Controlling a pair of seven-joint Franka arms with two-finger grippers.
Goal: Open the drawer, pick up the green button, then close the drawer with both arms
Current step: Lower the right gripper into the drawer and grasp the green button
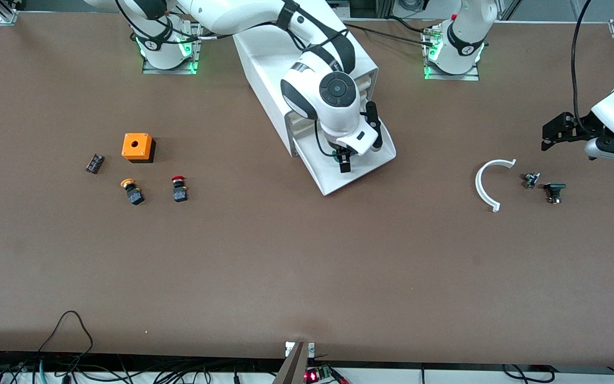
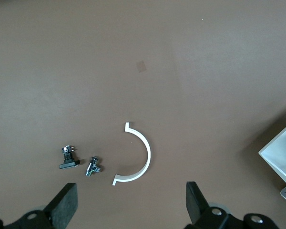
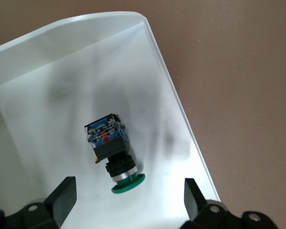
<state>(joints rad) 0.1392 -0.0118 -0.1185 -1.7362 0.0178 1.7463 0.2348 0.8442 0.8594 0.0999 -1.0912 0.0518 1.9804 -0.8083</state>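
My right jaws (image 3: 126, 200) hang released over the pulled-out drawer (image 1: 363, 173). The button (image 3: 113, 151) lies on its side on the drawer floor, between my two fingers (image 3: 62, 198), the green cap toward them. My left jaws (image 2: 131, 202) wait released over the worktop (image 1: 285, 266), near a white arc (image 2: 136, 160).
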